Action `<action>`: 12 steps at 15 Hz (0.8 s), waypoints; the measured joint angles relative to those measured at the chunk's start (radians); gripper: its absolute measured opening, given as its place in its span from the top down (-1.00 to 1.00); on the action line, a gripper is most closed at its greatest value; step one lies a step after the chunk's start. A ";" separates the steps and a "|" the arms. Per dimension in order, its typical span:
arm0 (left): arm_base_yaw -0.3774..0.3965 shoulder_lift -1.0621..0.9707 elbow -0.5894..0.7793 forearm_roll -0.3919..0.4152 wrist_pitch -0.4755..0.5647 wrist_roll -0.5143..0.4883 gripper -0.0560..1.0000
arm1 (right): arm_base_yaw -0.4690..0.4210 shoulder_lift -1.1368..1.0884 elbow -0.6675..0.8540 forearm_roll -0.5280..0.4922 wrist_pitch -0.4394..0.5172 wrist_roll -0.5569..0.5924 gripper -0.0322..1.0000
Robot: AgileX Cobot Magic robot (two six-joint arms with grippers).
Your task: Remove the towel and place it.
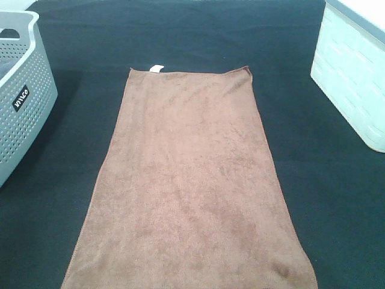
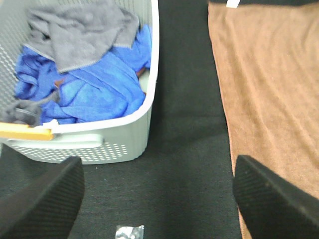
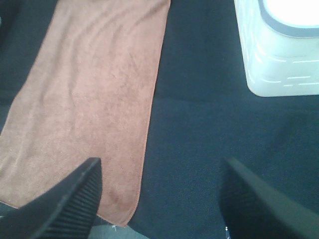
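Between both open end effectors, the towel lies flat, untouched.

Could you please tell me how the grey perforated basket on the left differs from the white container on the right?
The grey basket has walls dotted with small holes; the white container has solid walls with a brick-like relief. The grey basket holds crumpled blue and grey cloths, seen from the left wrist; the white container's inside cannot be made out. The basket carries a small black label; none shows on the container. Both stand on the black cloth, flanking the brown towel.
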 joint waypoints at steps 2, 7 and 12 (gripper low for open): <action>0.000 -0.146 0.050 0.037 0.032 0.000 -0.56 | 0.000 -0.152 0.066 0.003 0.000 0.000 -0.25; 0.000 -0.452 0.144 0.079 0.107 0.000 -0.56 | 0.000 -0.436 0.180 0.003 0.001 -0.048 -0.25; 0.000 -0.626 0.246 0.081 0.153 0.011 -0.56 | 0.000 -0.580 0.259 0.006 0.001 -0.088 -0.25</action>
